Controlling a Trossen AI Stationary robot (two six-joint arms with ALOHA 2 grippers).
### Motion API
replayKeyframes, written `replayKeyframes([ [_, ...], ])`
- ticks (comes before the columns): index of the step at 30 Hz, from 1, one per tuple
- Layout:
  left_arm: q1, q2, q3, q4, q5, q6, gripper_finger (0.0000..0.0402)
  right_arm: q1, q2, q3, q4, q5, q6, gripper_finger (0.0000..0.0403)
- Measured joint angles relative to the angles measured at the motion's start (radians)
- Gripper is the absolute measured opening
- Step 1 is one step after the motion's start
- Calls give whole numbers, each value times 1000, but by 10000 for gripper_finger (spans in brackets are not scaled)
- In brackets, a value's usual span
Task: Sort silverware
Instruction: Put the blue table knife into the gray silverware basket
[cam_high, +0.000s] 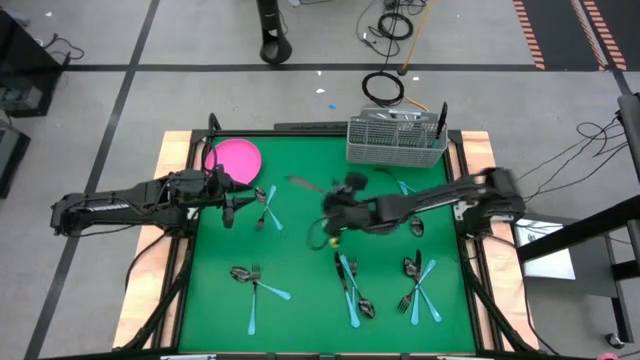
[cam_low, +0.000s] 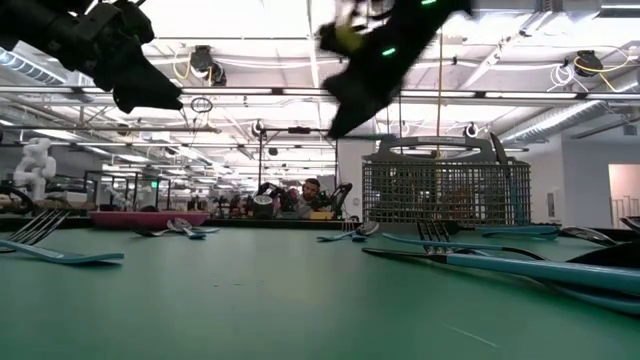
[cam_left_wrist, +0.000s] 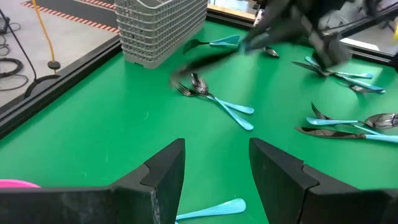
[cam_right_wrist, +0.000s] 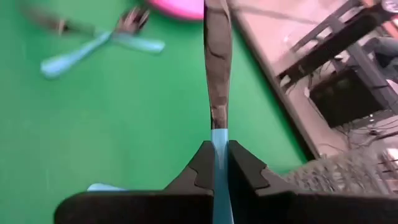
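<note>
Even, bright light is cast by ceiling strips (cam_low: 250, 95); the moving right arm (cam_left_wrist: 292, 28) is smeared by motion blur, and shadows are kept faint.

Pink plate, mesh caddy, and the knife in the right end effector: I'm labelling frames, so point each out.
pink plate (cam_high: 236, 157), high view, centre of its face
mesh caddy (cam_high: 395, 140), high view, front wall
knife (cam_right_wrist: 217, 62), right wrist view, mid-blade
</note>
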Motion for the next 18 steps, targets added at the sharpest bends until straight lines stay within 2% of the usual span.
replayKeyframes([
  [3, 0, 0, 0, 0, 0, 10, 180, 0, -170, -150, 119, 69, 4, 1],
  [8, 0, 0, 0, 4, -1, 8, 180, -24, -454, -351, 221, 253, -9, 0],
  [13, 0, 0, 0, 15, -1, 15, 180, -127, -678, -548, 343, 290, -20, 0],
  [18, 0, 0, 0, 40, -3, 17, 180, -259, -816, -710, 518, 324, -102, 0],
])
